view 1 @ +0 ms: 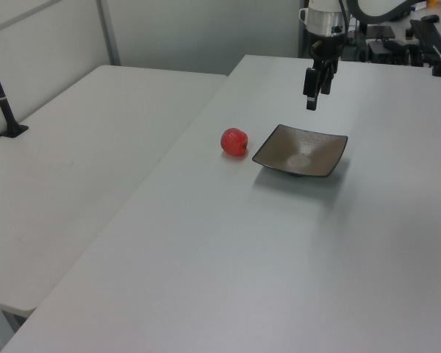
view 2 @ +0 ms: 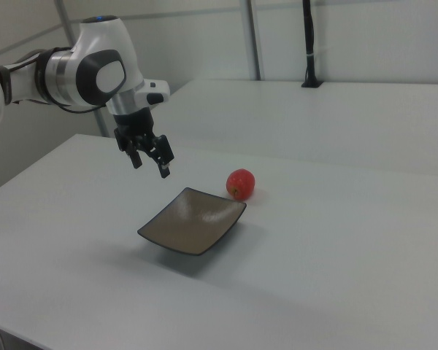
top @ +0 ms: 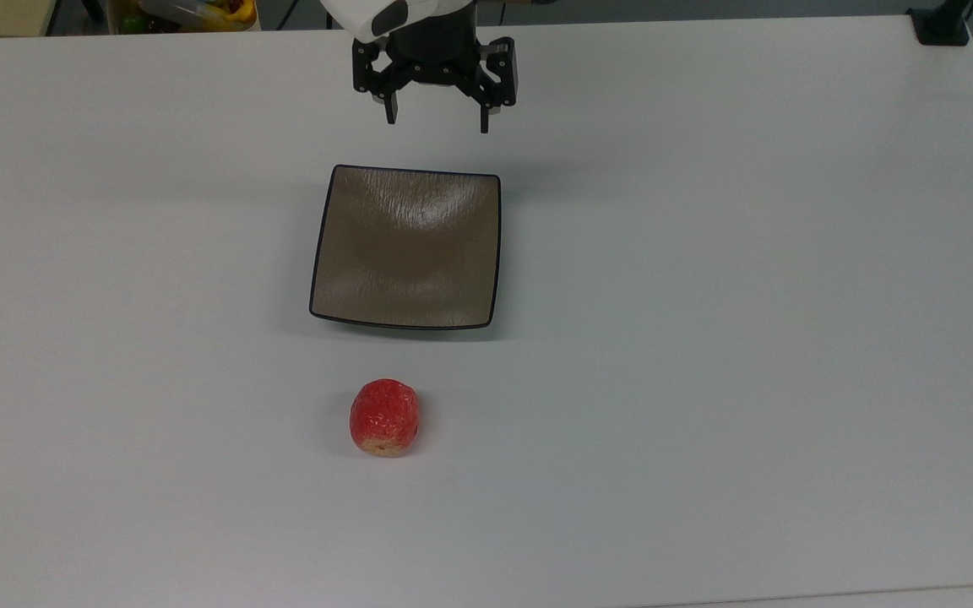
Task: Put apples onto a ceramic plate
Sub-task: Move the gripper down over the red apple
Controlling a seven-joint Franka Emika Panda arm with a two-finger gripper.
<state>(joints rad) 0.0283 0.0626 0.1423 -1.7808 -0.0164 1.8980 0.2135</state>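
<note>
A single red apple point(top: 384, 417) lies on the white table point(top: 748, 338), by itself and not on the ceramic plate point(top: 408, 249). In the top view it sits below the plate, near its lower edge but clearly apart from it, and a little toward the top view's left of the plate's centre. The apple is slightly longer than it is wide; its long axis runs roughly up and down in the top view, and the yellowish-tan end points downward, away from the plate. The skin looks wrinkled and mottled. In the left view the apple point(view 1: 234, 142) is just at the left view's left of the plate point(view 1: 301, 151), and in the right view the apple point(view 2: 241, 184) is behind the far corner of the plate point(view 2: 193, 221). The plate is square with rounded corners, a thin dark rim and a glossy brown-grey surface, and nothing lies in it. The gripper point(top: 437, 116) hangs in the air beyond the upper edge of the plate in the top view, well apart from the apple. Its two black fingers point down with a wide gap between them, and they hold nothing. In the right view the gripper point(view 2: 152, 167) is above the table, near the plate's back-left side.
</note>
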